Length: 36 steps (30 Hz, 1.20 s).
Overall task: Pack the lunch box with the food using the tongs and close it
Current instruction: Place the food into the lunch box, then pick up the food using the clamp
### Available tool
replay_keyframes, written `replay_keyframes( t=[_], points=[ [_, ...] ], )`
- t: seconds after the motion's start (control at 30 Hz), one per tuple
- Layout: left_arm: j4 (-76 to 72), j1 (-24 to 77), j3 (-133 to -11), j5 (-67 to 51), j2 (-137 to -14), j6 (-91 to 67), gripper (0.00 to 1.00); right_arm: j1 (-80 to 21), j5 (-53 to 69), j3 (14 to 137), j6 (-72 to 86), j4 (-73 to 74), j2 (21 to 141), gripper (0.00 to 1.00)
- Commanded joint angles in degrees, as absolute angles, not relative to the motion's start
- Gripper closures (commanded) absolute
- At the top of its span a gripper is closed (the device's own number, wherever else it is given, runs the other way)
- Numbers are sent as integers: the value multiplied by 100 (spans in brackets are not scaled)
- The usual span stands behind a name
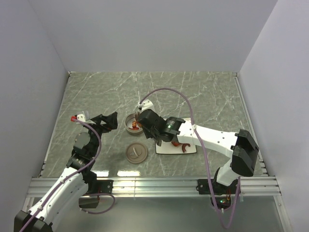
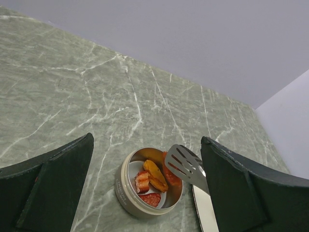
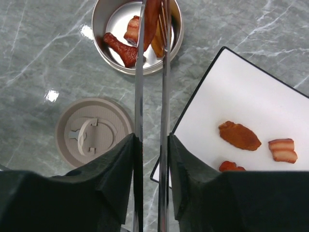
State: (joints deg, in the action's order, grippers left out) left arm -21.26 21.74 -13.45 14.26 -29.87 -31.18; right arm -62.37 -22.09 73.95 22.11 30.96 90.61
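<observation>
The lunch box (image 1: 133, 123) (image 2: 128, 191) (image 3: 99, 29) is a round silver tin standing open on the marble table, with several food pieces (image 3: 120, 47) inside. My right gripper (image 1: 145, 118) (image 3: 150, 137) is shut on the tongs (image 3: 138, 96) (image 2: 186, 164), whose tips reach over the tin with a reddish piece (image 3: 152, 19) between them. The arms stand slightly apart. The lid (image 1: 135, 153) (image 3: 92, 131) lies flat in front of the tin. More food (image 3: 239, 136) lies on the white plate (image 3: 246, 96) (image 1: 166, 149). My left gripper (image 1: 108, 121) (image 2: 147, 140) hangs open left of the tin, holding nothing.
The white square plate sits just right of the tin and lid, under my right arm, with a striped piece (image 3: 282, 150) and a red piece (image 3: 231, 166) on it. White walls enclose the table at the back and both sides.
</observation>
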Motion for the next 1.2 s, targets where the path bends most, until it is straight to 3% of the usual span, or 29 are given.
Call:
replay_keyframes(
  t=[0.0,0.13,0.57,1.17],
  points=[
    [-2188,2188,-1345,1424,-2997,-3182,0,-6152,-2189,7734,2127,2944,9079,59],
    [-2197,2188,-1336,1424,-3006,-3173,1,-6152,-2136,7726,2118,2927,9149,51],
    [-2215,2188,-1345,1415,-3023,-3182,1,-6144,-2408,7462,2250,2944,8746,52],
    [-2180,2188,-1327,1353,-2927,-3190,1,-6864,-3419,5292,4516,4508,6461,52]
  ],
)
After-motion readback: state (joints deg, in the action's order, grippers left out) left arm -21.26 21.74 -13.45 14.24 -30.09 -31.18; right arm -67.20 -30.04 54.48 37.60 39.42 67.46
